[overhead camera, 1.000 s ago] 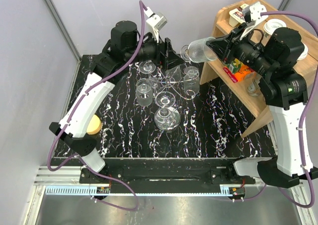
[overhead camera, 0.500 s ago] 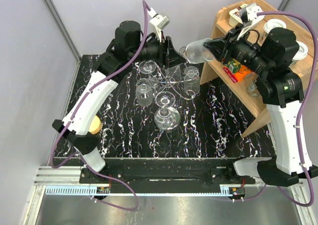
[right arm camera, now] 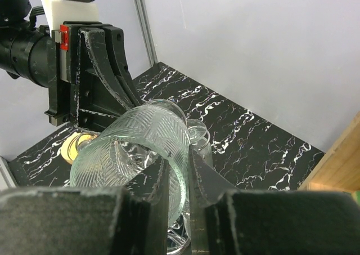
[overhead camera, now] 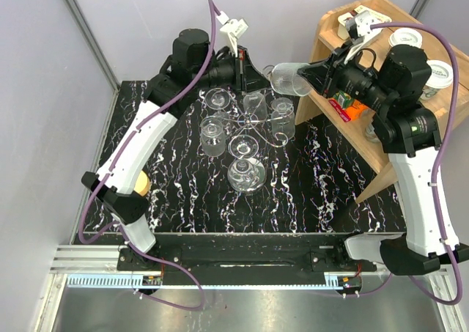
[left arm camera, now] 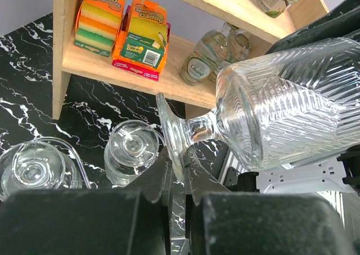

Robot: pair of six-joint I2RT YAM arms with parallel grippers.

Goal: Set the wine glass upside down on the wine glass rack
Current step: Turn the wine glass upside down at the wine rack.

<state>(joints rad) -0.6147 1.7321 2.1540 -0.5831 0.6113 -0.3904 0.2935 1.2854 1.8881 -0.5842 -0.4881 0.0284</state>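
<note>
Clear ribbed wine glass [overhead camera: 293, 78] lies sideways in mid-air, the left hand [overhead camera: 256, 72] pinching its foot, the right hand [overhead camera: 311, 74] clamped on its rim.

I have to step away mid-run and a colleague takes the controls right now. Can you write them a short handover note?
Left gripper: jaws closed on the edge of the wine glass foot.
Right gripper: jaws closed on the rim of its bowl.
The glass lies on its side in the air between both arms, by the far right side of the rack, where other glasses hang foot-up.
Done: glass lifted and held at the rack.
Left: probably release one grip, turn it bowl down, and slide the stem into a free arm of the rack.
</note>
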